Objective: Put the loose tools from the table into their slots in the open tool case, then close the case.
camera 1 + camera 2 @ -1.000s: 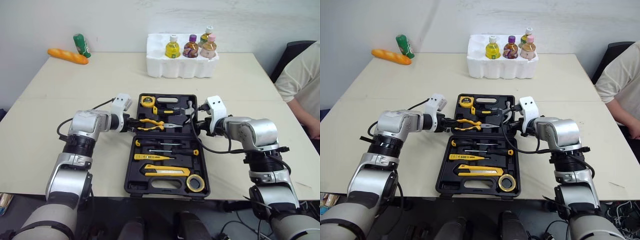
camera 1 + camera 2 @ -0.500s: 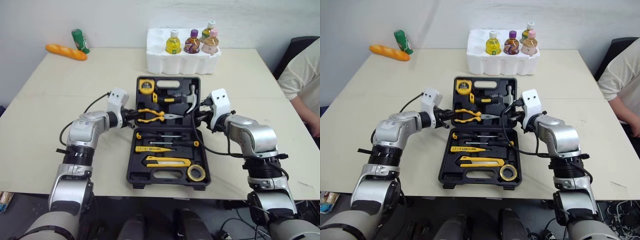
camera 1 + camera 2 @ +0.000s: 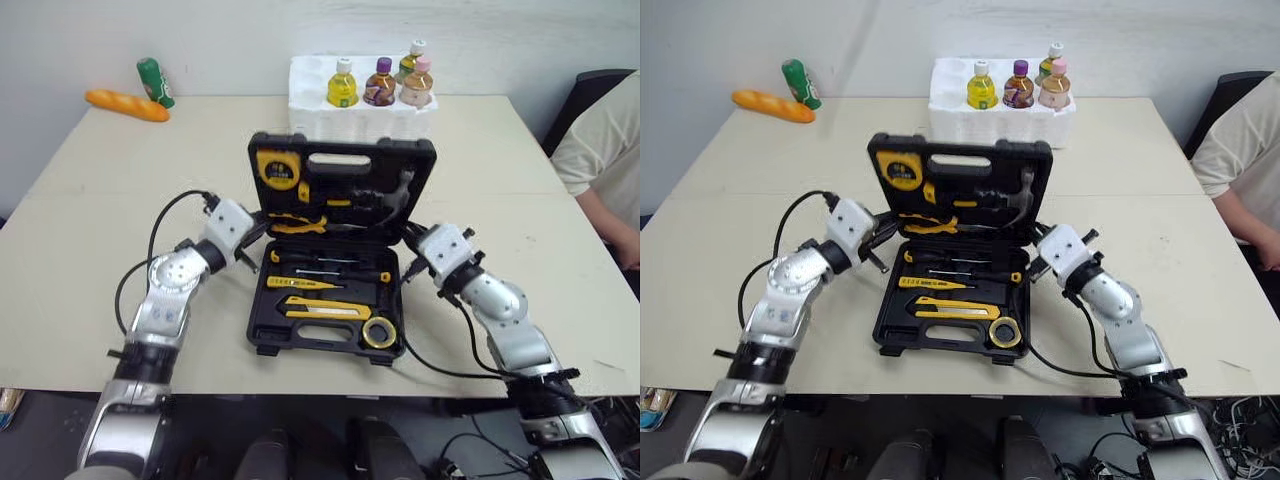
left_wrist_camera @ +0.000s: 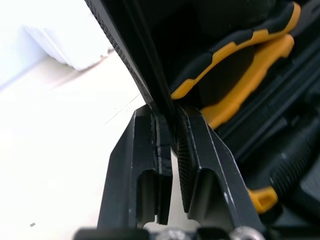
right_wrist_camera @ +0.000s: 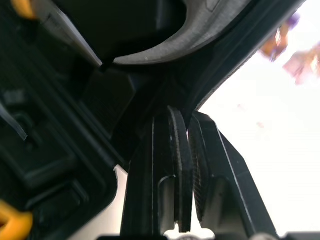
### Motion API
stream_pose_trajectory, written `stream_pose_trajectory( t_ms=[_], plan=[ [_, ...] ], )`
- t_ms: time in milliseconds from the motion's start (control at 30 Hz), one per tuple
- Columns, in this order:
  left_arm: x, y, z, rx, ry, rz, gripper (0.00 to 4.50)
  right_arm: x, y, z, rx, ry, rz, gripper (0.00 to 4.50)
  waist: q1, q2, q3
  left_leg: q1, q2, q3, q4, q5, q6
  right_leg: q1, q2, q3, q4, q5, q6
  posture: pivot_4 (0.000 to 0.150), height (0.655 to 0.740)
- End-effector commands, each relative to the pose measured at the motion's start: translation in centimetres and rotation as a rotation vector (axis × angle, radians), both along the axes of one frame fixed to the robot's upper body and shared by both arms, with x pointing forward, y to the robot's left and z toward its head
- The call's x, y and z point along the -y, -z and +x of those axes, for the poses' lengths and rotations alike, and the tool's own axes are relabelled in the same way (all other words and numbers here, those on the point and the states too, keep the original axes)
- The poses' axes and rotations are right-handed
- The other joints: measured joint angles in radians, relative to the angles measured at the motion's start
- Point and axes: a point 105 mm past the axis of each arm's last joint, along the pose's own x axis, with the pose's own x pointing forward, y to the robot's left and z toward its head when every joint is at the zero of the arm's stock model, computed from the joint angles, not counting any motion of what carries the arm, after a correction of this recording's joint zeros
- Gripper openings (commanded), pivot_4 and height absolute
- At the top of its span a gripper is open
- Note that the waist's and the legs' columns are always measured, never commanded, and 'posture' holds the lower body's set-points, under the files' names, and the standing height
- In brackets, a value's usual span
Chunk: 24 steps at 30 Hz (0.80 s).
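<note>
Raised lid of tool case (image 3: 422, 158) hides lower front of foam tray (image 3: 305, 100) behind it. Right of case, person (image 3: 595, 150) cut by frame edge. Beyond case rim, bottles (image 5: 279, 39) blurred; hammer head (image 5: 200, 35) cropped.

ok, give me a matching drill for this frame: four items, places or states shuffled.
1 tape measure
2 tape roll
3 bread loaf
4 left gripper

A table, far left corner
B shut on the side edge of the lid
C lid, upper left corner
D case base, front right corner

Pairs: 1-C, 2-D, 3-A, 4-B
</note>
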Motion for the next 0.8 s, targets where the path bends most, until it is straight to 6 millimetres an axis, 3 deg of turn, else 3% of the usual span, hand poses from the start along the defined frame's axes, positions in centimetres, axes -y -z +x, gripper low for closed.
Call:
stream_pose_trajectory(
  t_ms=[33, 133, 233, 333, 433, 467, 500, 567, 700, 733, 767, 800],
  plan=[
    [-0.9, -0.8, -1.2, 0.040, -0.029, 0.020, 1.75, -0.8, -1.6, -2.8, 0.178, -0.116, -0.097, 1.20, 0.001, 0.000, 0.000, 0.001, 0.000, 0.001, -0.001, -0.002, 0.003, 0.001, 0.000, 0.001, 0.000, 0.000, 0.000, 0.150, 0.7367],
    [-1.9, -1.0, -3.0, -0.076, -0.011, -0.086, 3.06, -0.6, -2.7, -5.1, 0.147, -0.177, -0.096, 2.56, -0.001, -0.002, 0.002, 0.002, 0.001, 0.003, -0.002, -0.003, 0.005, 0.001, 0.001, 0.003, 0.000, 0.000, 0.000, 0.150, 0.7367],
    [-3.6, -1.0, -6.9, -0.326, 0.103, -0.189, 4.47, 0.2, -3.4, -8.9, -0.085, -0.290, -0.089, 2.61, -0.001, -0.004, 0.004, 0.003, 0.002, 0.003, -0.001, -0.003, 0.005, 0.001, 0.001, 0.004, 0.005, 0.000, 0.000, 0.150, 0.7367],
    [-6.4, -0.6, -11.5, -0.582, 0.178, -0.205, 4.47, 2.1, -3.2, -12.4, -0.381, -0.348, -0.085, 2.61, -0.008, 0.000, 0.014, 0.006, 0.004, 0.003, -0.003, -0.005, 0.006, 0.005, 0.001, 0.003, -0.001, -0.001, -0.001, 0.150, 0.7367],
    [-10.4, -0.6, -13.4, -0.734, 0.111, -0.249, 4.47, 5.2, -2.1, -14.7, -0.640, -0.324, -0.064, 2.61, -0.008, -0.003, 0.020, 0.029, 0.007, -0.002, -0.011, -0.007, 0.006, 0.033, 0.002, -0.003, -0.014, -0.002, -0.004, 0.150, 0.7367],
    [-11.6, -0.7, -13.2, -0.736, 0.071, -0.267, 4.47, 6.1, -1.7, -15.1, -0.700, -0.308, -0.048, 2.61, -0.003, -0.004, 0.022, 0.034, 0.008, -0.003, -0.012, -0.007, 0.005, 0.039, 0.002, -0.006, -0.018, -0.004, -0.008, 0.150, 0.7367],
    [-12.4, -0.9, -12.9, -0.729, 0.040, -0.279, 4.47, 6.6, -1.4, -15.3, -0.739, -0.294, -0.028, 2.61, 0.002, -0.004, 0.022, 0.041, 0.009, -0.003, -0.016, -0.007, 0.005, 0.046, 0.002, -0.006, -0.022, -0.013, -0.023, 0.150, 0.7367],
    [-13.7, -1.1, -11.8, -0.693, -0.017, -0.285, 4.47, 7.6, -0.7, -15.4, -0.798, -0.260, 0.012, 2.61, 0.007, -0.003, 0.023, 0.045, 0.011, -0.004, -0.017, -0.008, 0.004, 0.052, 0.001, -0.008, -0.026, -0.016, -0.024, 0.150, 0.7367],
    [-12.6, -1.8, -10.2, -0.655, 0.024, -0.315, 4.47, 7.3, 0.6, -15.8, -0.836, -0.262, 0.021, 2.61, 0.020, -0.003, 0.023, 0.040, 0.011, -0.003, -0.017, -0.010, 0.005, 0.048, -0.001, -0.010, -0.025, -0.014, -0.021, 0.150, 0.7367],
    [-12.3, -1.8, -9.8, -0.646, 0.033, -0.310, 4.49, 7.0, 0.8, -15.9, -0.844, -0.276, 0.022, 2.36, 0.019, -0.003, 0.023, 0.039, 0.011, -0.003, -0.017, -0.011, 0.005, 0.047, -0.001, -0.010, -0.025, -0.013, -0.018, 0.150, 0.7367],
    [-12.0, -1.8, -9.3, -0.634, 0.038, -0.296, 4.23, 6.6, 1.0, -16.0, -0.857, -0.294, 0.027, 2.09, 0.019, -0.003, 0.023, 0.037, 0.011, -0.003, -0.017, -0.012, 0.004, 0.045, -0.001, -0.011, -0.025, -0.006, -0.006, 0.150, 0.7367],
    [-11.6, -1.7, -8.7, -0.627, 0.048, -0.284, 3.93, 6.1, 1.3, -16.2, -0.876, -0.317, 0.029, 1.85, 0.019, -0.003, 0.023, 0.036, 0.011, -0.003, -0.018, -0.013, 0.004, 0.043, 0.000, -0.011, -0.025, -0.006, -0.006, 0.150, 0.7367]
  ],
)
